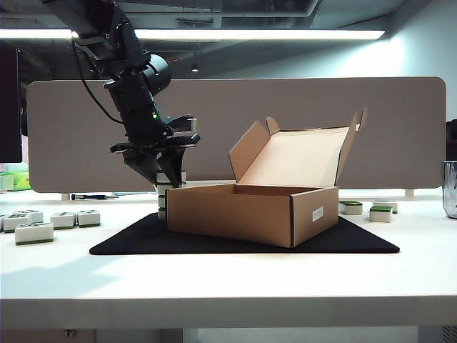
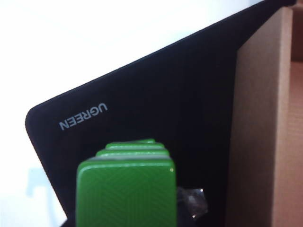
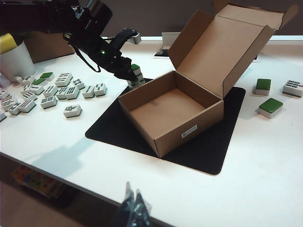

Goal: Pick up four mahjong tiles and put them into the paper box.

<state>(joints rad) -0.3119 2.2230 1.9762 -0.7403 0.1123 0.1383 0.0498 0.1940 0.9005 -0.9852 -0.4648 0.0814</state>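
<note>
One black mat on white table | left gripper around stacked tiles | right gripper fingers together

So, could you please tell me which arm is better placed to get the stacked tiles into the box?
Left: its gripper is around the stacked tiles beside the box. The right gripper hangs away over the table's near edge.

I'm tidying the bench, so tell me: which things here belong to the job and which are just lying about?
Belongs to the job:
stacked mahjong tiles at the left gripper
paper box
right gripper, parked away

Lying about:
loose tiles
black mat
white cup
</note>
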